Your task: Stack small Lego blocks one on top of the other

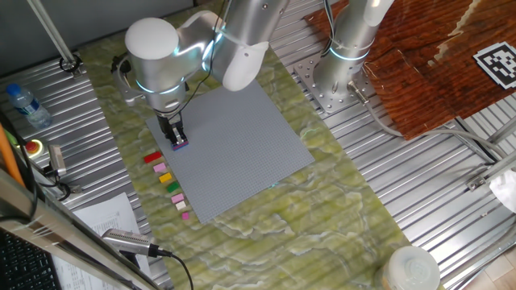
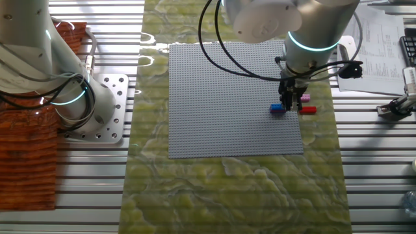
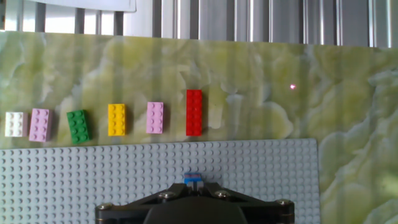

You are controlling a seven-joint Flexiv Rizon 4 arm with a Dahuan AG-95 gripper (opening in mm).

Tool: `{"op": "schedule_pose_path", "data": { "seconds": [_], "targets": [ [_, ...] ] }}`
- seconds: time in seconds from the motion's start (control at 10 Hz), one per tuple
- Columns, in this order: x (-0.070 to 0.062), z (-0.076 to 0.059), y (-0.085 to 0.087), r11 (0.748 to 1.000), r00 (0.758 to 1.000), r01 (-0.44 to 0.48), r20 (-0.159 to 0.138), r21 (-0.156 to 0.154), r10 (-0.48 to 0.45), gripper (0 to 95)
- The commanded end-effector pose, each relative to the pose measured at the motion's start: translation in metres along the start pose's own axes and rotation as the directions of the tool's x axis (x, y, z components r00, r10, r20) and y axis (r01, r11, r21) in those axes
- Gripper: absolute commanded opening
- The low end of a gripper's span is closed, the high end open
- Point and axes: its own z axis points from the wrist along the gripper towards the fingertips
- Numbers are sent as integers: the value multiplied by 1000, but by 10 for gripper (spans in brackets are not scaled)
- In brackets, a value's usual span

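My gripper [image 1: 176,135] stands low over the left edge of the grey baseplate [image 1: 242,153], shut on a small blue block [image 3: 193,179] that rests on a purple block. The blue block also shows in the other fixed view [image 2: 277,108] at the fingertips of the gripper [image 2: 288,101]. The red block [image 3: 194,112] lies on the green mat just past the plate edge, and it also shows in one fixed view [image 1: 153,158] and the other fixed view [image 2: 307,110]. In line with it lie a pink block [image 3: 155,117], a yellow one [image 3: 117,119], a green one [image 3: 78,126], another pink one [image 3: 40,124] and a white one [image 3: 13,124].
A second arm's base [image 1: 339,72] is bolted behind the baseplate. A water bottle [image 1: 24,105], papers [image 1: 97,213] and a microphone-like tool [image 1: 129,240] lie off the mat to the left. A brown patterned cloth [image 1: 419,64] covers the far right.
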Motion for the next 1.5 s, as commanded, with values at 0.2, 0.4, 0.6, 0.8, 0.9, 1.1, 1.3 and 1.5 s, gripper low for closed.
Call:
{"op": "schedule_pose_path", "data": {
  "seconds": [0.2,0.4,0.6,0.8,0.9,1.1,1.3,1.5],
  "targets": [
    [0,9,0,1000,1000,1,-3,-2,-1,0],
    [2,-11,1,1000,1000,-2,-17,-4,2,0],
    [8,-10,-1,1000,1000,0,-14,-5,0,0],
    [16,-7,-3,1000,1000,14,-10,-10,-14,0],
    [18,-5,-3,1000,1000,19,-9,-14,-19,0],
    [19,-3,-3,1000,1000,22,-9,-14,-22,0],
    [19,-2,-2,999,999,32,-7,-19,-32,0],
    [19,-3,1,999,999,31,-10,-23,-32,0]
  ]
}}
